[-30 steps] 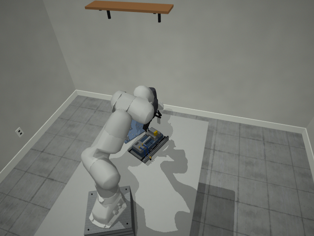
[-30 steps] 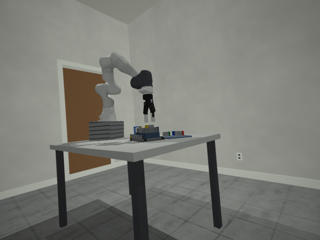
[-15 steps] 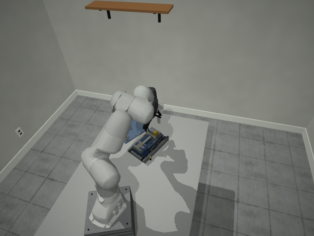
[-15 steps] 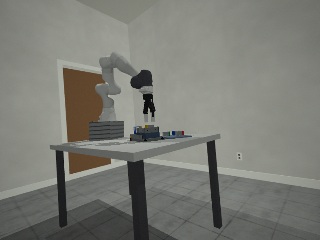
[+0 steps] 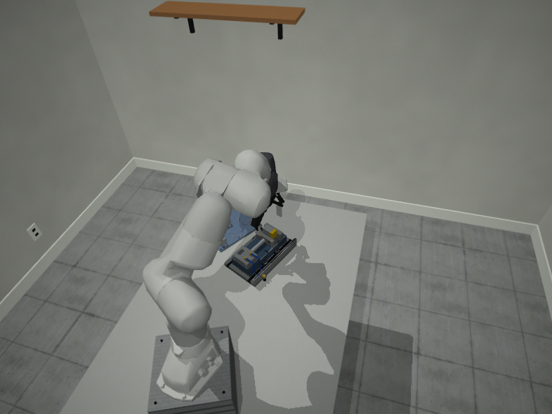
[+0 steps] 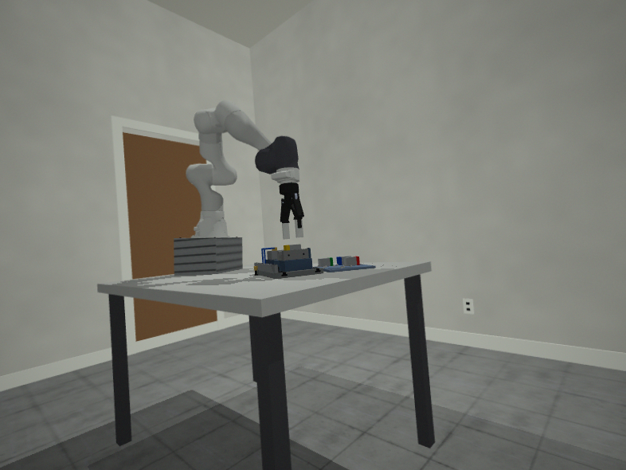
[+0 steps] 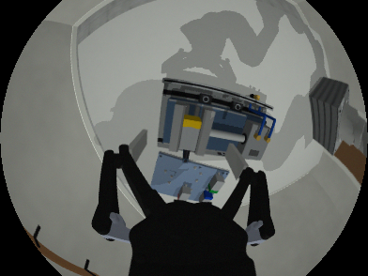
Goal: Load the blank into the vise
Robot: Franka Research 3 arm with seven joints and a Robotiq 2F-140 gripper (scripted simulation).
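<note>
Gripper (image 6: 291,233) fully open, nothing between the fingers; hangs straight above the vise (image 5: 255,249), well apart from it, fingers pointing down. Blank with the yellow end (image 7: 190,137) down inside the vise, between the jaws, lengthwise along the block on the side without the hoses (image 7: 270,125), so apparently against the fixed jaw (image 7: 168,125). Yellow end (image 7: 191,121) on the vise side far from the infeed plate (image 7: 178,175); bare end toward the work stop (image 7: 186,155), at the vise end nearest that plate. Contact with stop and jaw too fine to confirm from the wrist view; no gap visible. Seems to lie flat, only its top showing above the jaw tops. Other blanks (image 6: 343,260) on the infeed plate, beside the vise, none over it. Handling, as a judgement: looks like a solid metal bar, so rigid, dense for its size, not fragile, smooth faces likely slippery under the pads. Best hold, if a correction is needed: across the two long sides, mid-length, on the strip above the jaw tops, squarely, so as not to tip it. Little room beside the fixed jaw; a nudge toward jaw and stop probably safer than a regrasp.
</note>
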